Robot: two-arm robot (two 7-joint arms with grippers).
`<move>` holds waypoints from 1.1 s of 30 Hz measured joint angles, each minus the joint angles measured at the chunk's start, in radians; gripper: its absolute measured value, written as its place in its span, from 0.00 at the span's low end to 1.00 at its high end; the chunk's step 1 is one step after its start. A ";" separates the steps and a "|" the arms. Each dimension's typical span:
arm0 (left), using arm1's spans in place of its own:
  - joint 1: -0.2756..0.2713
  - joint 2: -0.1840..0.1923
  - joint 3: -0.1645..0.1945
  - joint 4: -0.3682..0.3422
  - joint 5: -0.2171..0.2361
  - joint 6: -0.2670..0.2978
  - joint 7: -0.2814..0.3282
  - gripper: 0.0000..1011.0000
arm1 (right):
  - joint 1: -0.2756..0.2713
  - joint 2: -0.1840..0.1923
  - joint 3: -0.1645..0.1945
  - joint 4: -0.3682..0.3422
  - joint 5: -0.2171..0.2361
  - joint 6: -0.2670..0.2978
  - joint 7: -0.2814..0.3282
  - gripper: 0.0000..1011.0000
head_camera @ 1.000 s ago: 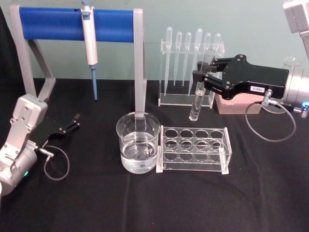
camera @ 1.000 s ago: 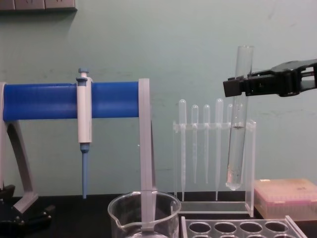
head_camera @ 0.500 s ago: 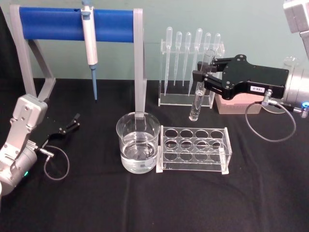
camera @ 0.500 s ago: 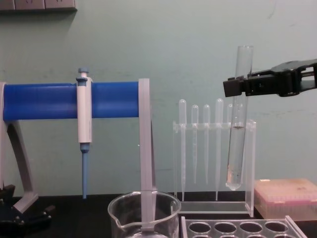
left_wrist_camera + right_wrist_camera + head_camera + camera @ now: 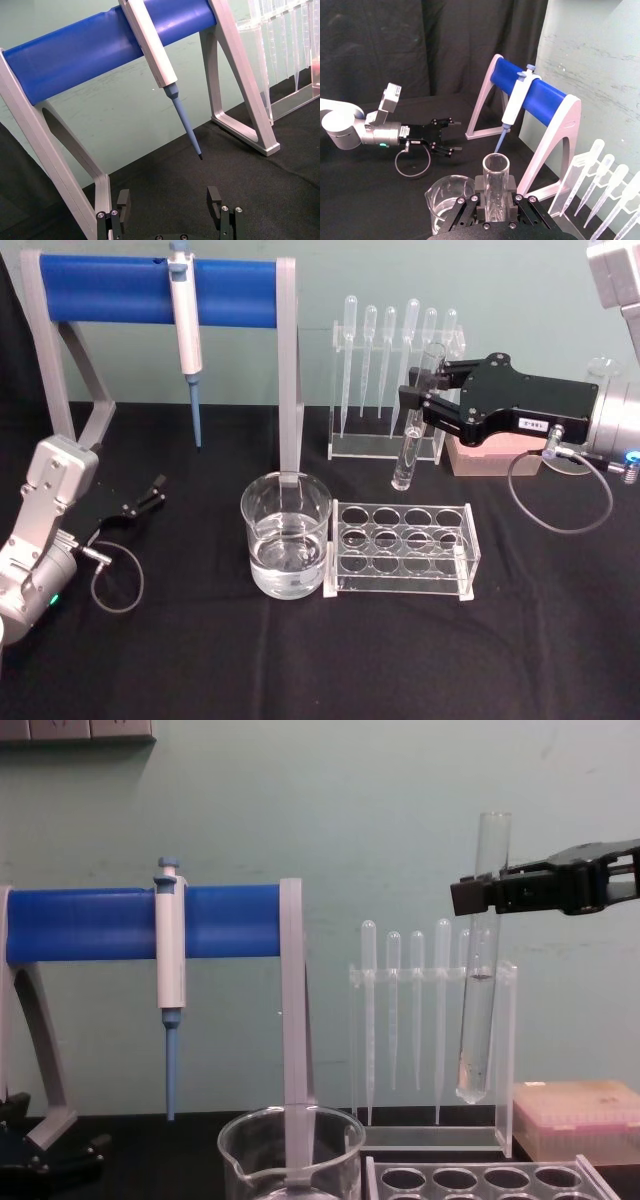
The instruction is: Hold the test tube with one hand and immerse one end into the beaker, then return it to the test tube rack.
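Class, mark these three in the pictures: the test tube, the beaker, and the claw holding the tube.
test tube (image 5: pixel 477 1020), chest view, lower glass wall below the grip.
beaker (image 5: pixel 285 540), head view, front glass wall.
right claw (image 5: pixel 418 400), head view, midway between its fingertips, shut on the tube.

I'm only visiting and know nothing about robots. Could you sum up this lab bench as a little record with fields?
Right gripper: shut on the test tube, near its top
Test tube: upright, in the air, behind the test tube rack
Beaker: on the table, left of the rack, part-filled with clear liquid
Test tube rack: all holes empty
Left gripper: open, low at the table's left, idle
Background: pipettor hanging on a blue stand; pipettes in a clear holder
Stage: tube is in neither beaker nor rack
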 joint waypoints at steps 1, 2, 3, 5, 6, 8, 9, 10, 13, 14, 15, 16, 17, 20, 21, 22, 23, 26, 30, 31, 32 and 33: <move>0.000 0.000 0.000 0.000 0.000 0.000 0.000 0.99 | 0.000 0.000 0.000 0.000 0.000 0.000 0.000 0.23; 0.000 0.000 0.000 0.000 0.000 0.000 0.000 0.99 | 0.000 0.000 0.000 0.000 0.000 0.000 0.000 0.23; 0.000 0.000 0.000 0.000 0.000 0.000 0.000 0.99 | 0.000 0.000 0.000 0.000 0.000 0.000 0.000 0.23; 0.000 0.000 0.000 0.000 0.000 0.000 0.000 0.99 | 0.000 0.000 0.000 0.000 0.000 0.000 0.000 0.23; 0.000 0.000 0.000 0.000 0.000 0.000 0.000 0.99 | 0.000 0.000 0.000 0.000 0.000 0.000 0.000 0.23; 0.000 0.000 0.000 0.000 0.000 0.000 0.000 0.99 | 0.000 0.000 0.000 0.000 0.000 0.000 0.000 0.23; 0.000 0.000 0.000 0.000 0.000 0.000 0.000 0.99 | 0.000 0.000 0.000 0.000 0.000 0.000 0.000 0.23; 0.000 0.000 0.000 0.000 0.000 0.000 0.000 0.99 | 0.000 0.000 0.000 0.000 0.000 0.000 0.000 0.23; 0.000 0.000 0.000 0.000 0.000 0.000 0.000 0.99 | 0.000 0.000 0.000 0.000 0.000 0.000 0.000 0.23; 0.000 0.000 0.000 0.000 0.000 0.000 0.000 0.99 | 0.000 0.000 0.000 0.000 0.000 0.000 0.000 0.23; 0.000 0.000 0.000 0.000 0.000 0.000 0.000 0.99 | 0.000 0.000 0.000 0.000 0.000 0.000 0.000 0.23; 0.000 0.000 0.000 0.000 0.000 0.000 0.000 0.99 | 0.000 0.000 0.000 0.000 0.000 0.000 0.000 0.23; 0.000 0.000 0.000 0.000 0.000 0.000 0.000 0.99 | 0.000 0.000 0.000 0.000 0.000 0.000 0.000 0.23; 0.000 0.000 0.000 0.000 0.000 0.000 0.000 0.99 | 0.000 0.000 0.000 0.000 0.000 0.000 0.000 0.23; 0.000 0.000 0.000 0.000 0.000 0.000 0.000 0.99 | 0.000 0.000 0.000 0.000 0.000 0.000 0.000 0.23; 0.000 0.000 0.000 0.000 0.000 0.000 0.000 0.99 | 0.000 0.000 0.000 0.000 0.000 0.000 0.000 0.23; 0.000 0.000 0.000 0.000 0.000 0.000 0.000 0.99 | 0.000 0.000 0.000 0.000 0.000 0.000 0.000 0.23; 0.000 0.000 0.000 0.000 0.000 0.000 0.000 0.99 | 0.000 0.000 0.000 0.000 0.000 0.000 0.000 0.23; 0.000 0.000 0.000 0.000 0.000 0.000 0.000 0.99 | 0.006 -0.001 -0.003 0.002 0.005 0.000 0.004 0.23; 0.000 0.000 0.000 0.000 0.000 0.000 0.000 0.99 | 0.010 -0.002 -0.004 0.004 0.013 0.000 0.011 0.23; 0.000 0.000 0.000 0.000 0.000 0.000 0.000 0.99 | 0.015 -0.004 -0.006 0.005 0.018 0.001 0.016 0.23; 0.000 0.000 0.000 0.000 0.000 0.000 0.000 0.99 | 0.023 -0.007 -0.009 0.005 0.026 0.002 0.025 0.23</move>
